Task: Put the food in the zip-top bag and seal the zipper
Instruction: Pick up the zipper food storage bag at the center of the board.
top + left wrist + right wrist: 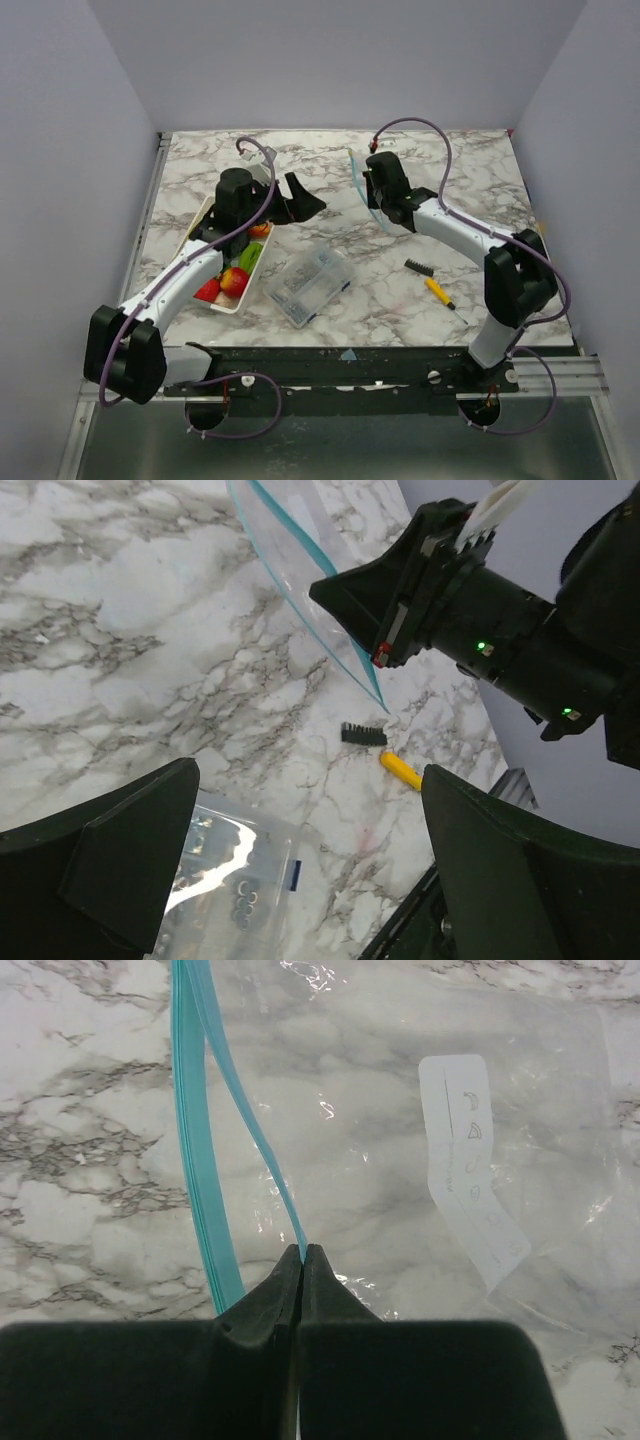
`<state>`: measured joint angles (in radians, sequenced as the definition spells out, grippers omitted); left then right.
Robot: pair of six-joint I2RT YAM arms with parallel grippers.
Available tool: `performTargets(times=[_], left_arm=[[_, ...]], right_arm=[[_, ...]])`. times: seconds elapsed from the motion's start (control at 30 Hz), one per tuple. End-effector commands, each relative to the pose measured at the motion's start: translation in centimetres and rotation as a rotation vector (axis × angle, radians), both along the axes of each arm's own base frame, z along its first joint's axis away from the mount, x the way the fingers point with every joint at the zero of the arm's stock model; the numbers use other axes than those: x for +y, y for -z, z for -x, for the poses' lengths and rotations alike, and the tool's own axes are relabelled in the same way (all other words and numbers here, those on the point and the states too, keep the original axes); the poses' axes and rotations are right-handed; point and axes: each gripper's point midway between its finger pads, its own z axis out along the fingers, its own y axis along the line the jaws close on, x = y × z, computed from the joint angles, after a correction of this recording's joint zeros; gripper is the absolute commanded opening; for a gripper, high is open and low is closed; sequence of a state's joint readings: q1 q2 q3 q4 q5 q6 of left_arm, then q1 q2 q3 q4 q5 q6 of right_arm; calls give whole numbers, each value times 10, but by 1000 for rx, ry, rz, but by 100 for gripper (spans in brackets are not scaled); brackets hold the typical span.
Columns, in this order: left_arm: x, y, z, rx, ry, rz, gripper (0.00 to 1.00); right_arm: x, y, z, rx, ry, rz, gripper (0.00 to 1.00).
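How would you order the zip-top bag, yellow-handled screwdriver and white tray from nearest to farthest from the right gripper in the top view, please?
1. zip-top bag, pinched in the right gripper, centre-right.
2. yellow-handled screwdriver, toward the near right.
3. white tray, far over on the left.

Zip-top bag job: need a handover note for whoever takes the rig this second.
Left claw: open, empty, near the far end of the white tray.
Right claw: shut on one strip of the zipper, holding the zip-top bag up with its mouth parted.
Food: all that shows lies in the tray; the bag looks empty.
Done: bag gripped, mouth open.
Left: load the food, then seal the zipper.
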<state>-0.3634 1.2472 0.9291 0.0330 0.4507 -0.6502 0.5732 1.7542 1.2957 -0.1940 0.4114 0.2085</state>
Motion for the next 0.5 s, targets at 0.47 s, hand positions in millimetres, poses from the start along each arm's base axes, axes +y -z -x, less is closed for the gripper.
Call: performTargets(times=[0.47], left_arm=[[-94,32,-47,188,-40,124,80]], right_arm=[[11,-39,36,-40,-80,-188,0]])
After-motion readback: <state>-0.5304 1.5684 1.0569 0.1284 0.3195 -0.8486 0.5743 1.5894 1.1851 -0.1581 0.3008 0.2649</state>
